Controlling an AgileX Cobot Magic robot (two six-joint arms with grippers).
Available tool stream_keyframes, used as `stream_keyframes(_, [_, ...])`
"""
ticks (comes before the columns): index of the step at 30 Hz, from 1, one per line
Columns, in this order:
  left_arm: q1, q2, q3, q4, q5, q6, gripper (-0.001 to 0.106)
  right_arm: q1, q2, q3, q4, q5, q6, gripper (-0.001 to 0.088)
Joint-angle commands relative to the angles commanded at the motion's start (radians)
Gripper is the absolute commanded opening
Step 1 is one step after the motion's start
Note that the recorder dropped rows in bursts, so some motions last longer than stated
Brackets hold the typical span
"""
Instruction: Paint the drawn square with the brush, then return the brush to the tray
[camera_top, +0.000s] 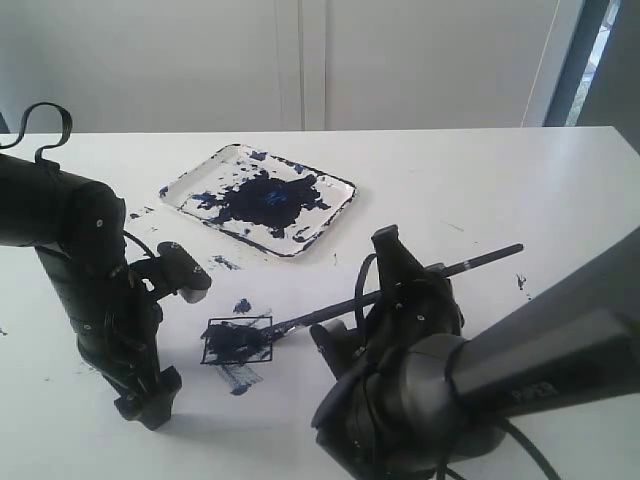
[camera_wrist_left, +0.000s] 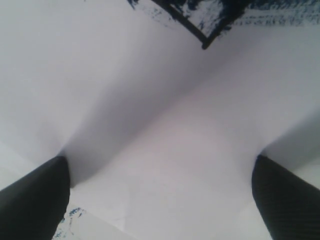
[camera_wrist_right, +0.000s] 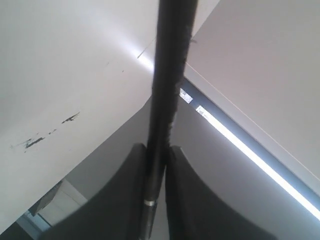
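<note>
**Brush tip set on the square, shaft pinched in the right gripper**

The brush (camera_top: 320, 315) is held slanted, its loaded tip laid on the right part of the drawn square (camera_top: 237, 342). The square is largely smeared dark blue, and the slant presumably lets paint be dragged across it. The shaft is clamped between the closed fingers (camera_wrist_right: 115, 200) of the right gripper (camera_wrist_right: 156, 149). The left gripper (camera_wrist_left: 159, 159) is spread wide and empty on the paper (camera_wrist_left: 150, 110) beside the square, apparently pinning the sheet. The tray (camera_top: 345, 187) lies well apart, behind.

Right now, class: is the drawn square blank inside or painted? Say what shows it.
Painted. Dark blue paint covers most of the drawn square, smearing past its lower edge; the brush tip lies on its right part.
</note>
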Motion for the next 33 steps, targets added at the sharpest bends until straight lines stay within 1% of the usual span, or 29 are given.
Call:
stream_keyframes(3, [0.0,0.0,0.0,0.0,0.0,0.0,0.099,-0.021,0.003,-0.015,-0.005,0.0,0.02,0.0])
stream_keyframes(7, [0.0,0.0,0.0,-0.002,-0.004,0.0,0.099,-0.032,0.003,-0.042,-0.008,0.0,0.042,0.0])
stream_keyframes(19, [0.0,0.0,0.0,-0.008,-0.004,0.0,0.099,-0.032,0.003,-0.052,-0.017,0.0,0.042,0.0])
stream_keyframes(23, [0.0,0.0,0.0,-0.008,-0.004,0.0,0.099,-0.032,0.037,-0.055,-0.026,0.0,0.042,0.0])
stream_keyframes(26, [0.0,0.0,0.0,-0.008,-0.004,0.0,0.099,-0.032,0.05,-0.055,-0.036,0.0,0.083,0.0])
stream_keyframes(33, [0.0,0.0,0.0,-0.008,-0.007,0.002,0.099,-0.03,0.048,-0.055,0.042,0.0,0.058,0.0])
